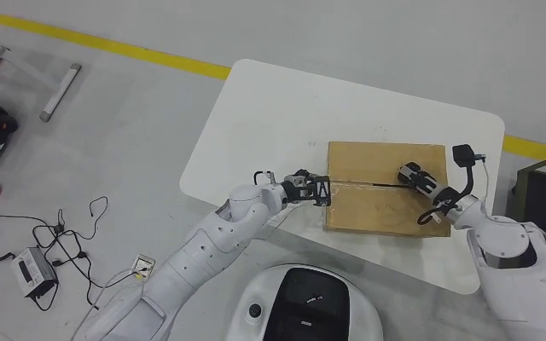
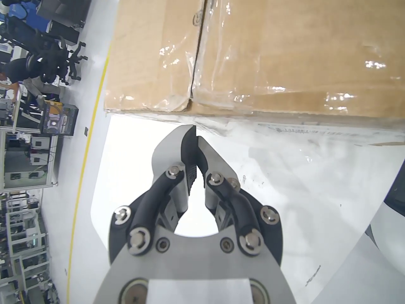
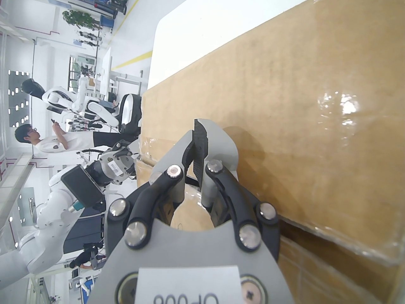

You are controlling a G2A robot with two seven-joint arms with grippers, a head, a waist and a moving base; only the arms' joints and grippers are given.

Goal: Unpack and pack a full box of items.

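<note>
Grey workshop floor (image 1: 128, 128) is spreading beneath the whole scene. A yellow painted floor line (image 1: 128, 49) is running along its far side and a tangle of thin black cables (image 1: 60, 239) is lying at the far left.

1. White desk with rounded corners (image 1: 281, 111). It is standing mid-scene and carrying the single task item on its right half.

2. Left gripper (image 1: 324, 191) (image 2: 193, 134), silver-framed with black ribbed pads. It is hanging over the desk just beside the box's left end, its tips pointing at the spot where the seam meets that end. Its fingers are sitting pressed together. Whether the tips are touching the cardboard cannot be told.

3. Brown rectangular cardboard box (image 1: 367, 162) (image 2: 284, 33) (image 3: 284, 96). It is sitting near the desk's near edge and right edge, well apart from the far edge. Both top flaps are lying flat and meeting at a dark centre seam (image 1: 367, 182) (image 2: 199, 33) that runs left to right. Clear glossy packing tape (image 2: 221, 64) is covering the flaps and wrapping over the left end.

4. Right gripper (image 1: 399, 178) (image 3: 199, 128), of the same build. It is hovering over the right half of the box top, just beside the seam. Its fingers are sitting together and casting a shadow on the cardboard. Contact with the top cannot be told.
</note>
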